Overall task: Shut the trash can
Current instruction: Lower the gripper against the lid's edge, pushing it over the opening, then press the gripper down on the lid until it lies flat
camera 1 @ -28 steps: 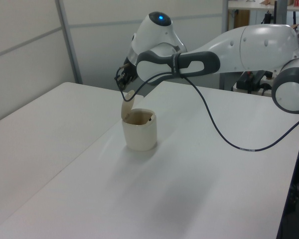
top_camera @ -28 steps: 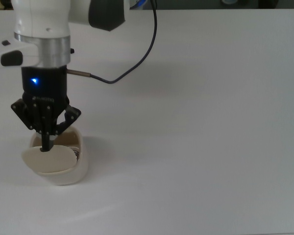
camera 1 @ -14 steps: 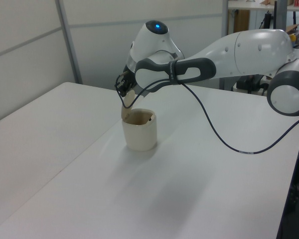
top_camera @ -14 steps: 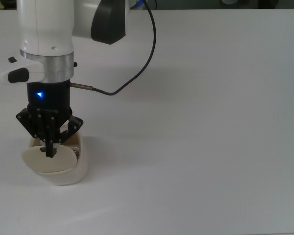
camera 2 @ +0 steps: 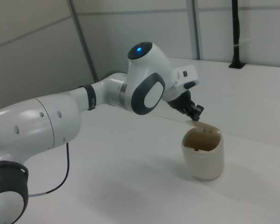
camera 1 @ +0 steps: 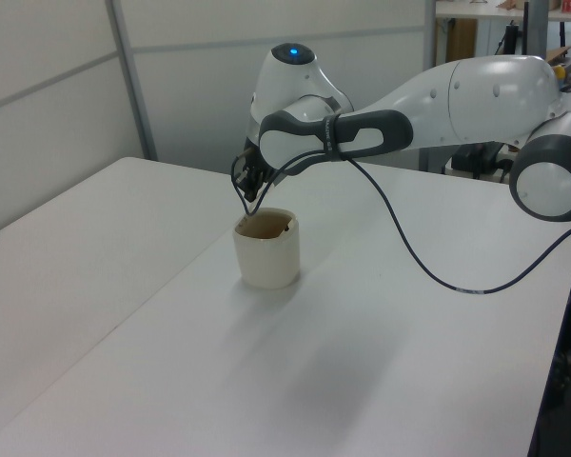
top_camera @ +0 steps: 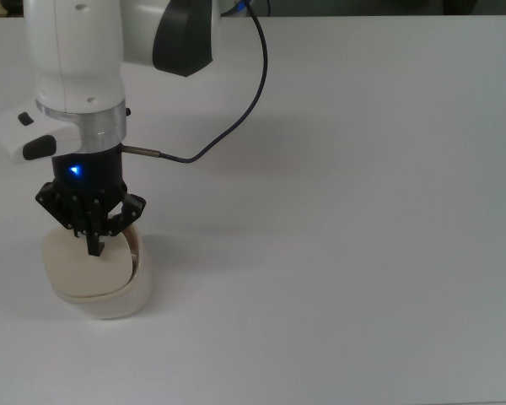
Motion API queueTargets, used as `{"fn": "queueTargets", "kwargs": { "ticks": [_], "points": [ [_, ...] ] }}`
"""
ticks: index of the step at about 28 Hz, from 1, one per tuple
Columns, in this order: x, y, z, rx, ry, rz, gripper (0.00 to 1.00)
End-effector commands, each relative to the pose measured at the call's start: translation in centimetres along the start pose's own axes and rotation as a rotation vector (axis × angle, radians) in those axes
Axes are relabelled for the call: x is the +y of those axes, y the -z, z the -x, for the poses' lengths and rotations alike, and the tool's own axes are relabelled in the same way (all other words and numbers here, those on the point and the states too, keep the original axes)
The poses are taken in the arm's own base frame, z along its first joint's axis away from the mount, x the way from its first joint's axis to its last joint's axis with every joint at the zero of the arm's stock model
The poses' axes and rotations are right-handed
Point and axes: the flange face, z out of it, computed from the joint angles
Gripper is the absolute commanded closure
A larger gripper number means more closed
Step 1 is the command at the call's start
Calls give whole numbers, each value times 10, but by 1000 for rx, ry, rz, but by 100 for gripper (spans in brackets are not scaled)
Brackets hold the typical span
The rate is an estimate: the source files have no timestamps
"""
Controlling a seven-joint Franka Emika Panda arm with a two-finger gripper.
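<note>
Fingers of the black hand point(top_camera: 94, 246) look pinched together, pressing the flat hinged lid point(top_camera: 78, 268) of the small cream-white plastic trash can point(camera 1: 265, 249) on the white worktop point(top_camera: 363, 211). Lid part-lowered; opening seemingly still shows.

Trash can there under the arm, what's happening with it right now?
The gripper is pressing down on the hinged lid of the cream trash can, which stands alone on the white table. In the right view the lid is tilted low over the opening but not yet flat, and the inside of the can can be seen past it. So the closing push is under way, not finished.
</note>
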Motion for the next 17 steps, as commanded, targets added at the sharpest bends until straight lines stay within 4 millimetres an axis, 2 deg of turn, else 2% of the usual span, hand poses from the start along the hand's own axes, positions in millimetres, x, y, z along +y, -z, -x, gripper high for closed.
{"fn": "queueTargets", "kwargs": {
  "ticks": [1, 17],
  "points": [
    [1, -1, 7, -81, 60, 3, 100],
    [7, -25, 26, -177, 99, 1, 100]
  ]
}}
